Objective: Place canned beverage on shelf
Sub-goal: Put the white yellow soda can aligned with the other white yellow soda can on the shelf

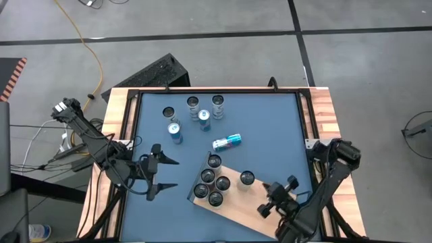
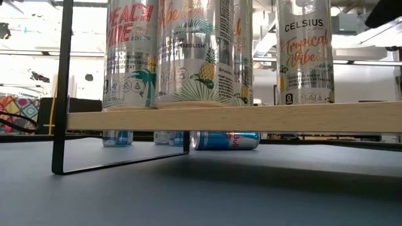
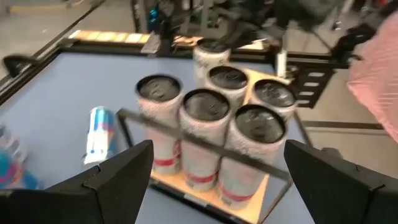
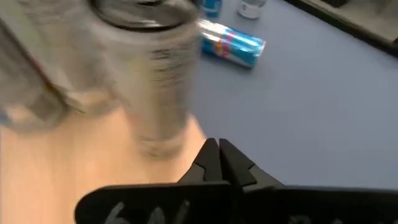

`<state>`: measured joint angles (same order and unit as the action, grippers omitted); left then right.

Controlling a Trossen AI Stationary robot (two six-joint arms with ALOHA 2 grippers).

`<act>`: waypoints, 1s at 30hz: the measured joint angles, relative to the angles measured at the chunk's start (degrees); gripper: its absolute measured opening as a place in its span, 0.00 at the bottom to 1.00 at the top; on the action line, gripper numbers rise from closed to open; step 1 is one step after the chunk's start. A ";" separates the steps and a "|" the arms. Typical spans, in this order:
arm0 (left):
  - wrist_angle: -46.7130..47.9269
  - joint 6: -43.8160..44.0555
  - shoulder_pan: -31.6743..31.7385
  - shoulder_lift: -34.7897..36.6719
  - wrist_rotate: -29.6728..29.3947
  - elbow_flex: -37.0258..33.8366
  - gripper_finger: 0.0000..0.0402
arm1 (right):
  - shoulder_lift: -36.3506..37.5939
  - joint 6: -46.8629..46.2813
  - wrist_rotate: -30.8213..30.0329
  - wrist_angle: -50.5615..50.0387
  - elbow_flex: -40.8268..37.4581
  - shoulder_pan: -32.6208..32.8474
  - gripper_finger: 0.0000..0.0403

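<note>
We found the right gripper [image 4: 219, 163] clenched on nothing, over the shelf [image 1: 260, 196] just beside a lone can [image 1: 246, 179]. Five cans [image 1: 210, 185] clustered at the shelf's far end, leaving bare board between. The left gripper [image 1: 164, 173] hung spread wide beside them. Beyond, a fallen blue can [image 1: 227, 141] and five upright cans [image 1: 194, 113] sat on open table [image 1: 270, 128].

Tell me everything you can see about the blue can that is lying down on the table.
The lying can is slim, blue and silver with a red mark, metal by its look. It rests on its side on the blue table, apart from the other cans and beyond the shelf, pointing slantwise. Nothing touches it except the table. In the low view it shows under the shelf board, its lettering turned sideways. No hand is near it.
</note>
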<state>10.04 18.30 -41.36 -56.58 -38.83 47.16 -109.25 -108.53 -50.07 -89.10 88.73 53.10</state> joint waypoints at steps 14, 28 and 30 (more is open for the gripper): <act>-6.83 -2.59 -0.04 0.00 1.27 0.00 0.87 | 49.74 9.12 -6.37 20.86 -32.41 1.09 0.00; -8.09 -2.80 -0.07 0.00 3.24 0.00 0.87 | 45.54 40.94 3.28 58.45 -43.02 -8.69 0.00; -8.06 -2.80 -0.07 0.00 3.93 0.00 0.87 | 43.39 39.65 4.52 58.20 -43.02 -8.61 0.00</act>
<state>1.98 15.51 -41.43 -56.58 -34.90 47.16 -65.86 -68.88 -45.55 -30.89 45.71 44.49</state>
